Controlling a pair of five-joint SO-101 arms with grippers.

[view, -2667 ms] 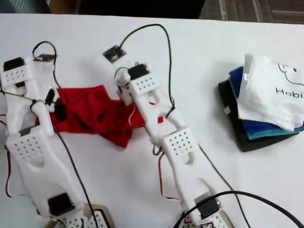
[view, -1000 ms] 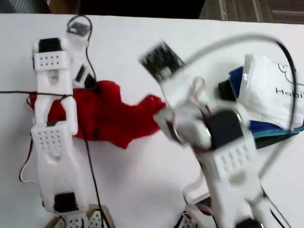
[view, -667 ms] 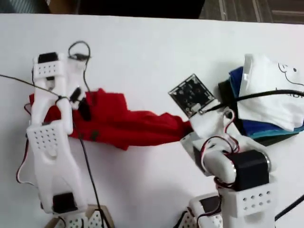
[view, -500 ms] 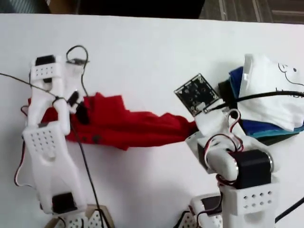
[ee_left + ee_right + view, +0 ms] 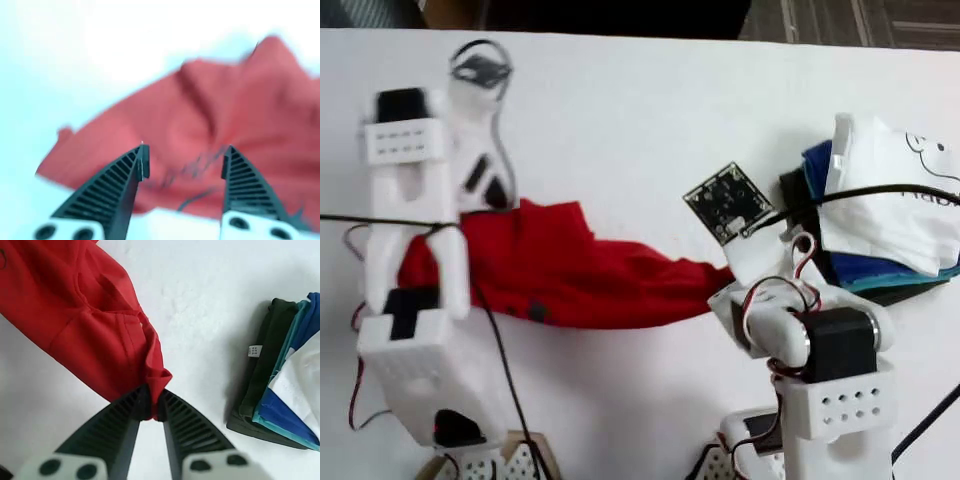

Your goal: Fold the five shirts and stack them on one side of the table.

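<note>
Red cloth is lying in a long drawn-out band across the tabletop (image 5: 660, 110): this red shirt (image 5: 580, 272) is running from near the left edge towards the middle, still unfolded and creased. The right gripper (image 5: 153, 394) is pinching the shirt's narrow end, its fingers pressed together on a bunched fold of fabric, and is holding that end near the stack of folded shirts (image 5: 880, 225), which is sitting by the right edge with a white shirt on top of blue, teal and dark ones. The left gripper (image 5: 186, 150) is hanging with its fingers spread over the broad end of the shirt, gripping nothing. Compared with a few seconds ago, the garment is no longer lying bunched between the two arms; the right arm has been drawing its end across towards the right edge, stretching the cloth out. In the last half second the left arm has been lifting off the broad end and swinging towards the far edge, so only one end is being held. Judgement: four shirts appear finished and the fifth is only being spread; the left end is likely needing a fresh hold before any fold can begin.
</note>
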